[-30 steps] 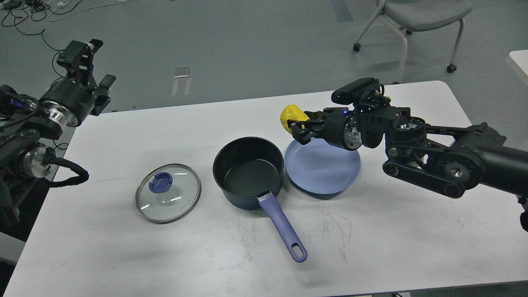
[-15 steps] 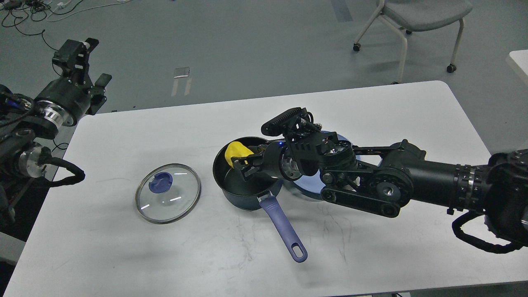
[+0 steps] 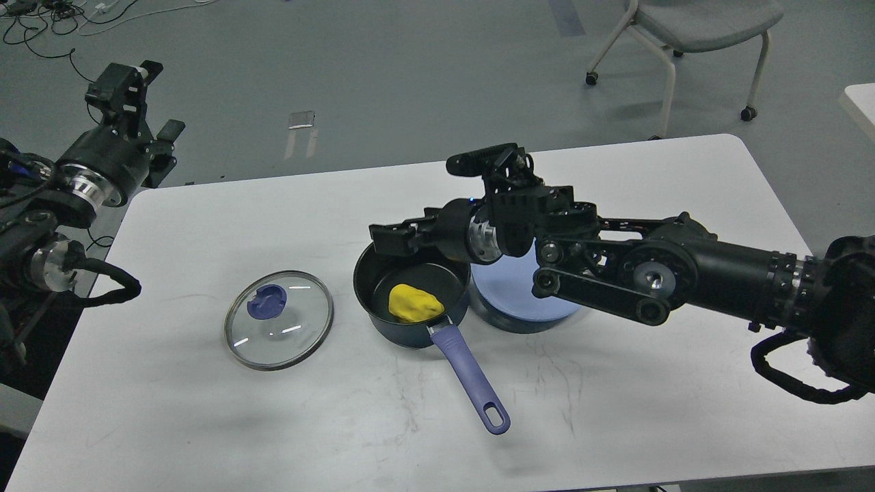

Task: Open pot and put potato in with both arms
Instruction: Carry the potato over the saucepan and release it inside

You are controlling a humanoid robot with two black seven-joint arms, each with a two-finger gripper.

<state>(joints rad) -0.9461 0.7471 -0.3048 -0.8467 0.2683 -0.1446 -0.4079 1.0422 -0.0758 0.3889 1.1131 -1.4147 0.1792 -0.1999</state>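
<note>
The potato (image 3: 415,303) lies on the black floor of the pot (image 3: 410,290), toward the side nearest the lavender handle (image 3: 470,372), and nothing of mine touches it. So by my reading the drop is done and the step in hand is getting clear of the pot.

My right fingers (image 3: 387,238) hang just above the far rim, spread and holding nothing. My left fingers (image 3: 126,82) are well off to the side, raised beyond the bench (image 3: 649,383) edge; they look parted and empty, though they are small and dark from here.

The glass lid (image 3: 278,329) lies flat on the bench just left of the pot, purple knob up, apart from the pot wall. The blue plate (image 3: 519,297) sits just right of the pot, close to touching it, and what shows of it under my right arm is bare.

Next I judge the right arm should lift and draw back over the plate without catching the rim, since the pot is light and a nudge could slide it. The task says nothing of putting the lid back, so I take it that the lid lies where it is, and the work looks all but finished
</note>
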